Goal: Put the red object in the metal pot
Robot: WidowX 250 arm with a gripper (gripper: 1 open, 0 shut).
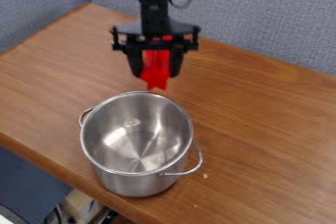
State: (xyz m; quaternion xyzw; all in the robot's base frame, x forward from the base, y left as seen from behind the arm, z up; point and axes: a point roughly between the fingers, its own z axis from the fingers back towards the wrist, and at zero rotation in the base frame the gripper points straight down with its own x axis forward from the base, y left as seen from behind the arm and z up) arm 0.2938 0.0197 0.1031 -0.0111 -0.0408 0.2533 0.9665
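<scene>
Your black gripper point(155, 59) clamps the red object point(157, 68), a glossy plastic block hanging upright above and behind the metal pot point(137, 140). The pot is round, shiny steel on a wood-grain table point(53, 61); grey wall point(262, 12) behind.

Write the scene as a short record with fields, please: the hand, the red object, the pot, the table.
hand: points down, closed on the red block, above the table
red block: held upright between the fingers, off the table, behind the pot's far rim
metal pot: upright, empty, near the table's front edge
table: brown wood
task state: block not yet in pot
</scene>
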